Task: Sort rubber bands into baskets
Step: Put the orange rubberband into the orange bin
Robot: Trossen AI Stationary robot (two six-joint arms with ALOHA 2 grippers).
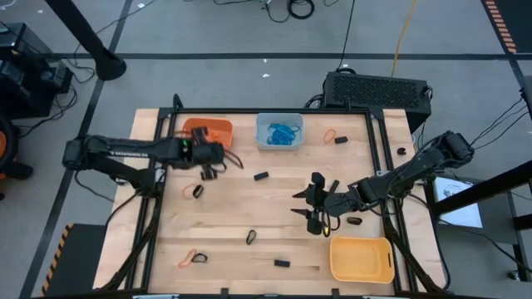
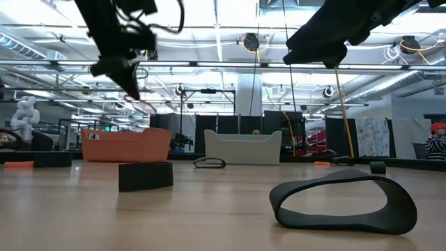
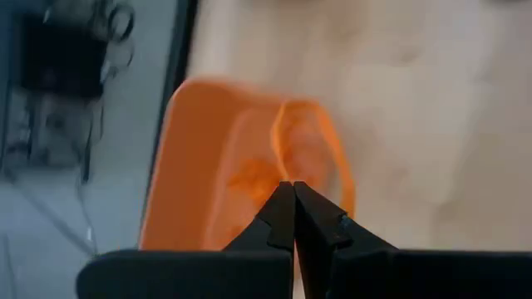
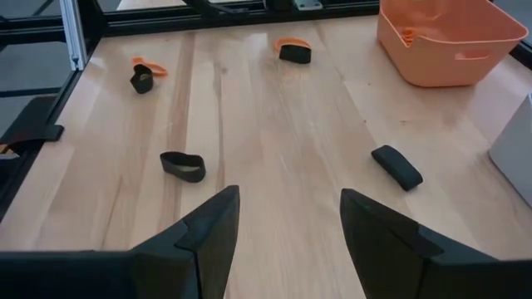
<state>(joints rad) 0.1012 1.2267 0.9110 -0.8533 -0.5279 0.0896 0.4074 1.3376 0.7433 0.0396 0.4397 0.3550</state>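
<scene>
Left gripper (image 1: 218, 154) sits at the orange basket (image 1: 218, 130), in the air above it. In the left wrist view the fingers (image 3: 278, 218) are pressed tip to tip, jaws closed, with an orange band (image 3: 309, 154) looping out from the tips over the basket's inside wall. The low view shows this gripper raised above the basket with a thin reddish loop hanging under it.

Right gripper (image 1: 313, 205) is mid-table, near the yellow basket (image 1: 361, 258). Its jaws are part open with nothing between them; the right wrist view shows bare wood in the gap between the fingers (image 4: 212, 226). Just ahead of the left finger lies a black band (image 4: 183, 165); ahead of the right finger, a second black band (image 4: 396, 165). Farther out are a black and orange pair (image 4: 293, 51) and another pair (image 4: 143, 76) near the table edge.

Grey basket (image 1: 279, 131) stands beside the orange one and holds blue bands (image 1: 283, 131). Loose bands lie scattered over the table (image 1: 233, 216), among them an orange one (image 1: 329, 134) beyond the grey basket.

White lettering runs along the left arm's forearm but is too small to read. A sheet of paper (image 1: 457, 198) off the table's right side carries print, also unreadable. No other labels can be made out.
</scene>
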